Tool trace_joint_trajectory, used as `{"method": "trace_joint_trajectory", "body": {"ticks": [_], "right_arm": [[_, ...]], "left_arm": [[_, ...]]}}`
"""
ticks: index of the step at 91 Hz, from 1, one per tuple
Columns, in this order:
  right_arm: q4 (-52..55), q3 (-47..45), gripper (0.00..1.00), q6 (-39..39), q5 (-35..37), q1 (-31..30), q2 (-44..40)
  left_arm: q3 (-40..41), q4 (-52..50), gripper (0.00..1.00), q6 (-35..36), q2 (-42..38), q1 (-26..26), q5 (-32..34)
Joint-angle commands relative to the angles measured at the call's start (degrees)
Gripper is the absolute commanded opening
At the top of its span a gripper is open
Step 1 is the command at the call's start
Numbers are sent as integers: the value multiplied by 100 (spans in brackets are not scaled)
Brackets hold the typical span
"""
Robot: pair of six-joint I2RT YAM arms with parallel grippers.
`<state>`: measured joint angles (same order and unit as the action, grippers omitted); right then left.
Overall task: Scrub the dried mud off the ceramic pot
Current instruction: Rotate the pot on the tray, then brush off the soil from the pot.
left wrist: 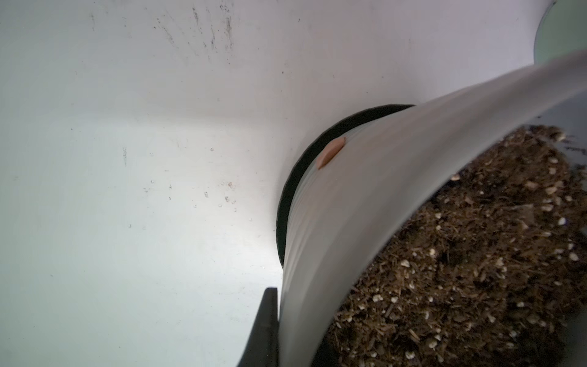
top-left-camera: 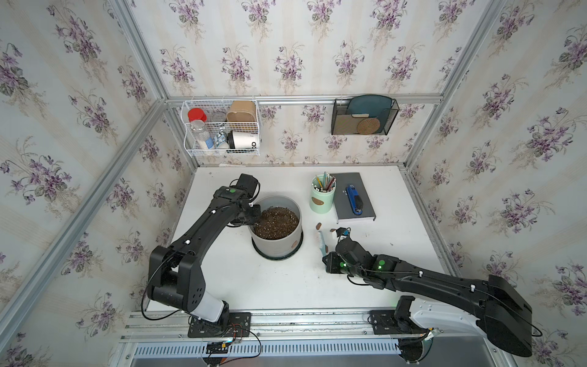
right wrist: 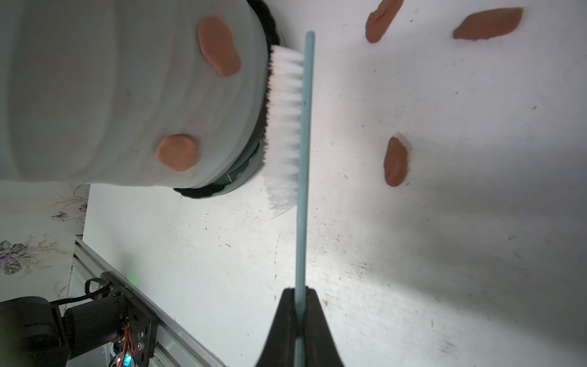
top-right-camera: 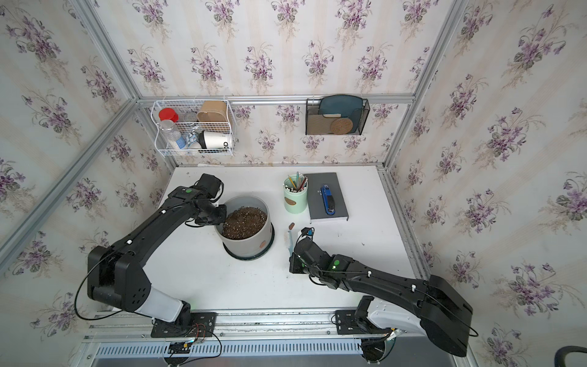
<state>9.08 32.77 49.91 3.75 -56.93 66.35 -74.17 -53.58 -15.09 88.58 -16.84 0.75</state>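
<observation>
Flowered wallpaper encloses a white table [top-left-camera: 254,286], and the pot [top-left-camera: 276,249] is stood near its middle on a black saucer [left wrist: 284,206]. Filled with soil [top-left-camera: 276,222], the pot is judged heavy and stiff, with a smooth wall that is likely slippery and easily chipped. The rim is thought the safest hold, and there the wall is pinched by the closed left gripper [top-left-camera: 255,212].

A brush [right wrist: 304,159], judged light and apt to twist, is clamped by its thin handle in the closed right gripper [right wrist: 300,294]. Its bristles are turned toward the pot, and a gap is seen between the two in both top views.

Reddish mud blobs [right wrist: 219,46] are stuck low on the wall, and loose ones [right wrist: 395,162] lie on the table. They are judged soft enough to be pushed off sideways.
</observation>
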Motion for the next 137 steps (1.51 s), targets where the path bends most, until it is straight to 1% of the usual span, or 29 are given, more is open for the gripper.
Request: {"method": "trace_joint_trajectory", "body": {"ticks": [1, 8, 16, 26, 37, 44, 51, 61, 85, 123, 137], "right_arm": [[-106, 236, 0, -211, 51, 27, 321], [-119, 401, 0, -310, 58, 73, 562], [108, 637, 0, -407, 196, 200, 702], [338, 787, 0, -591, 348, 381, 507], [506, 818, 0, -783, 205, 768, 251], [543, 856, 0, -966, 116, 821, 196], [426, 808, 0, -1067, -39, 818, 205], [241, 656, 0, -975, -154, 806, 332], [-527, 479, 0, -782, -500, 723, 1040], [-1063, 784, 0, -642, -515, 332, 1888], [-1151, 819, 0, -562, -473, 97, 1968]], "left_arm": [[61, 199, 0, -69, -12, 4, -315], [63, 185, 0, -20, -47, 0, -355], [66, 122, 0, 44, -72, -3, -324], [102, 102, 0, 104, -160, -1, -362], [179, 135, 0, 168, -264, 3, -464], [224, 170, 0, 190, -295, 5, -549], [253, 182, 0, 229, -297, -1, -646], [288, 202, 0, 272, -296, -3, -741], [197, 174, 0, 278, -235, -1, -772], [199, 209, 0, 253, -214, -3, -806], [206, 199, 0, 212, -194, -1, -708]]}}
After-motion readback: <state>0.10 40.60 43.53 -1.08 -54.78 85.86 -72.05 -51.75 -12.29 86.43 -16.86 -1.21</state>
